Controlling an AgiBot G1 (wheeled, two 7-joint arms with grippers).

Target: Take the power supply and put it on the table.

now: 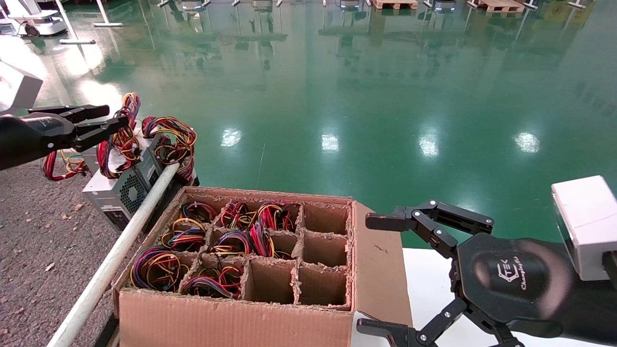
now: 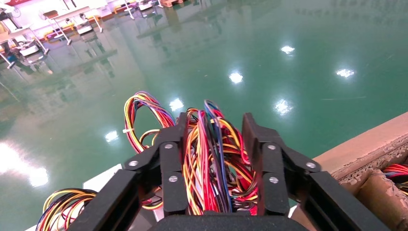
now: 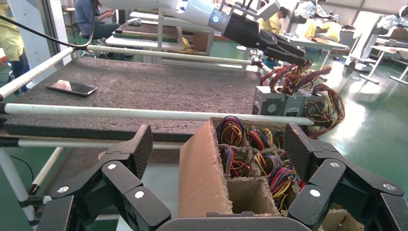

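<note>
Power supply (image 1: 123, 185) sits at the table (image 1: 33, 250) edge against the rail (image 1: 115, 255), left pincer (image 1: 108, 120) clamping its wires.

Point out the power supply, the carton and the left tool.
power supply (image 1: 126, 193): head view, fan grille face.
carton (image 1: 231, 323): head view, front wall.
left tool (image 2: 214, 159): left wrist view, between fingertips, around wires.

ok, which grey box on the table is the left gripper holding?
The power supply with the honeycomb grille: left gripper jaws grip its red-yellow-purple wires.
</note>
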